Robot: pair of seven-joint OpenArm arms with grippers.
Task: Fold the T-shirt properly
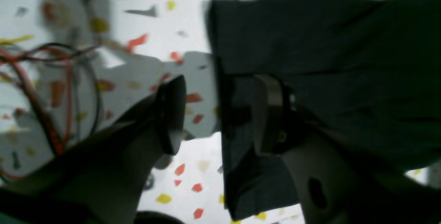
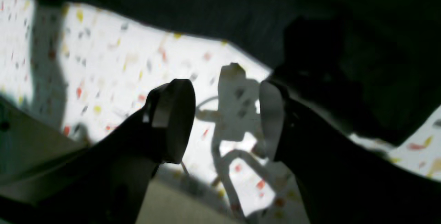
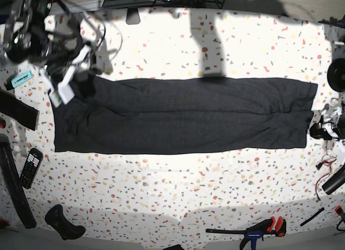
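Note:
The T-shirt (image 3: 183,115) is dark charcoal and lies flat as a long folded strip across the speckled table. My left gripper (image 1: 220,113) is open and straddles the shirt's edge (image 1: 310,62), with one finger over the fabric and the other over bare table. In the base view it sits at the strip's right end (image 3: 323,129). My right gripper (image 2: 222,120) is open and empty, with the shirt (image 2: 241,17) filling the top and right of its view. In the base view it hovers at the strip's far left corner (image 3: 69,85).
A remote control (image 3: 30,166), long black straps (image 3: 12,180) and a black handle (image 3: 64,223) lie at the left. A clamp (image 3: 253,231) lies at the front edge. Red cables (image 3: 326,165) and a blue marker (image 3: 20,77) lie at the sides.

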